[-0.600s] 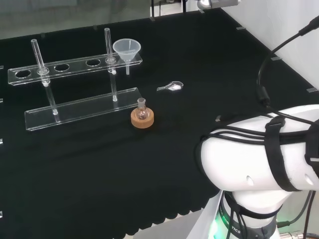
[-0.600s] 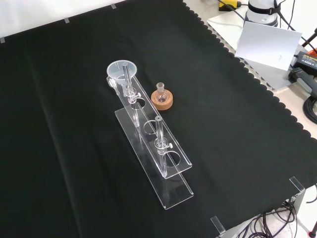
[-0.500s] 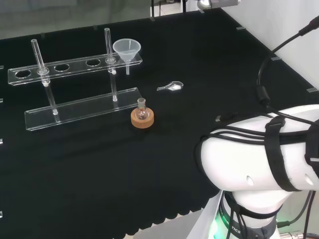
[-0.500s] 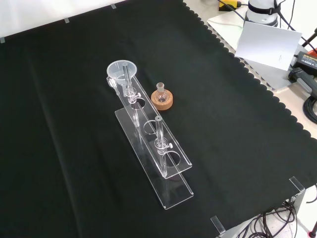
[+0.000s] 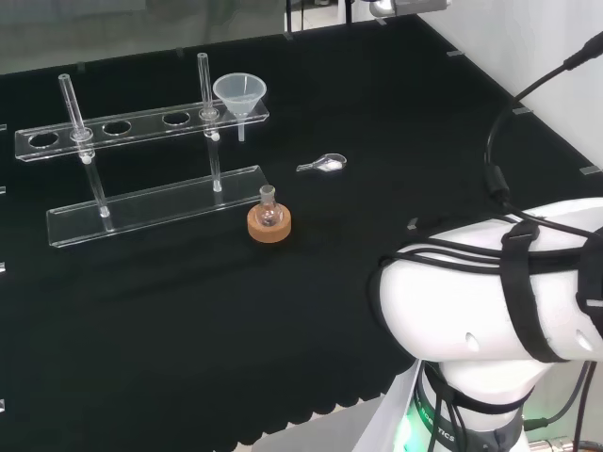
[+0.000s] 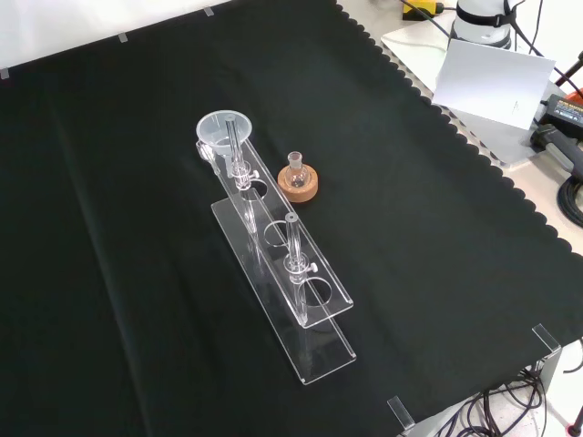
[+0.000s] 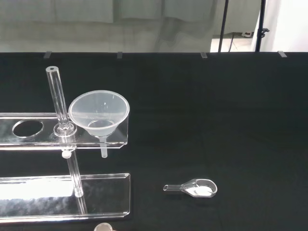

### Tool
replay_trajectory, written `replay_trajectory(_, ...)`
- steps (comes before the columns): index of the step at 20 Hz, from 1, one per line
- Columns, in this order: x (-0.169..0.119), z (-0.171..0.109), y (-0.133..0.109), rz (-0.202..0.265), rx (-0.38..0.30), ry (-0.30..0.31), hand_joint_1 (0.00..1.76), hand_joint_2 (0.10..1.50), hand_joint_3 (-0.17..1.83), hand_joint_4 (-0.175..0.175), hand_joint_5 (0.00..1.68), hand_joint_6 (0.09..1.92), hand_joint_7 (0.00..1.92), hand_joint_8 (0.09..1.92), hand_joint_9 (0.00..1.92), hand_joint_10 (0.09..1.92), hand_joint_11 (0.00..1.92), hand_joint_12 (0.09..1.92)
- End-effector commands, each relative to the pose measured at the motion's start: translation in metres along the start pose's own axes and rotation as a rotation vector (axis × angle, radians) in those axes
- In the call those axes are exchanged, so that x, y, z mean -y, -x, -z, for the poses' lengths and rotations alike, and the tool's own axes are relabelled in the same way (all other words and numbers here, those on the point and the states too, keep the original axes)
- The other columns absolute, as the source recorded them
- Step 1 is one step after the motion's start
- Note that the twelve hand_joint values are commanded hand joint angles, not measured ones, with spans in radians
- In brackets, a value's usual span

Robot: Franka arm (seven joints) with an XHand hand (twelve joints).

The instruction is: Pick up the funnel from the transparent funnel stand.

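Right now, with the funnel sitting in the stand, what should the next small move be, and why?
Probably advance toward the funnel: it sits untouched in the end hole of the transparent stand, beside an upright rod, and nothing yet reaches it.

- Big rounded white arm link [image 5: 490,292], glossy shell
- Black cables [image 5: 471,247] run across the top of the link
- Black strap [image 5: 524,299] wraps around the link, over the cables
- Thicker black cable [image 5: 497,155] loops up behind
- White base [image 5: 476,414] below, ringed by thin black cables, green glow at its left edge
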State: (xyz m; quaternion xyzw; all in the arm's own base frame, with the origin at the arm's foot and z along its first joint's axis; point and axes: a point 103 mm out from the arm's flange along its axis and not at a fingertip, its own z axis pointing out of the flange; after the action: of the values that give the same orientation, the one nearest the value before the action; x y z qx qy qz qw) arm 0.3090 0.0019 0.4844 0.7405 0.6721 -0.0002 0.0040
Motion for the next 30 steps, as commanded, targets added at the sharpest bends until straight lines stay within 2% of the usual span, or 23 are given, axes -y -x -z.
replay_trajectory(1, -0.012, -0.006, 0.002, -0.025, 0.016, -0.014, 0.0, 1.21, 0.39, -0.013, 0.25, 0.09, 0.0, 0.54, 0.18, 0.66, 0.16, 1.35)
replay_trajectory(5, -0.027, -0.013, 0.002, -0.045, 0.028, -0.02, 0.0, 1.21, 0.39, -0.013, 0.25, 0.09, 0.0, 0.54, 0.18, 0.66, 0.16, 1.35)
replay_trajectory(7, -0.034, -0.019, -0.003, -0.047, 0.059, -0.019, 0.0, 1.21, 0.39, -0.013, 0.25, 0.09, 0.0, 0.54, 0.18, 0.66, 0.16, 1.35)
replay_trajectory(10, -0.05, -0.029, -0.007, -0.032, 0.066, -0.035, 0.0, 1.21, 0.38, -0.013, 0.26, 0.09, 0.0, 0.54, 0.18, 0.66, 0.16, 1.35)
replay_trajectory(17, -0.112, -0.062, -0.011, 0.041, 0.042, -0.08, 0.0, 1.21, 0.37, -0.017, 0.26, 0.09, 0.0, 0.54, 0.18, 0.66, 0.15, 1.35)
replay_trajectory(21, -0.147, -0.081, -0.013, 0.064, 0.032, -0.111, 0.0, 1.18, 0.35, -0.025, 0.27, 0.09, 0.0, 0.54, 0.17, 0.66, 0.13, 1.37)
replay_trajectory(24, -0.165, -0.098, -0.014, 0.088, 0.008, -0.065, 0.1, 1.13, 0.31, -0.028, 0.29, 0.09, 0.03, 0.55, 0.19, 0.67, 0.12, 1.39)
replay_trajectory(27, -0.177, -0.113, -0.029, 0.122, 0.028, -0.087, 0.21, 1.09, 0.28, -0.034, 0.32, 0.09, 0.09, 0.59, 0.26, 0.7, 0.15, 1.41)
replay_trajectory(30, -0.185, -0.126, -0.033, 0.144, 0.051, -0.1, 0.25, 1.07, 0.27, -0.036, 0.33, 0.09, 0.1, 0.61, 0.28, 0.71, 0.16, 1.42)
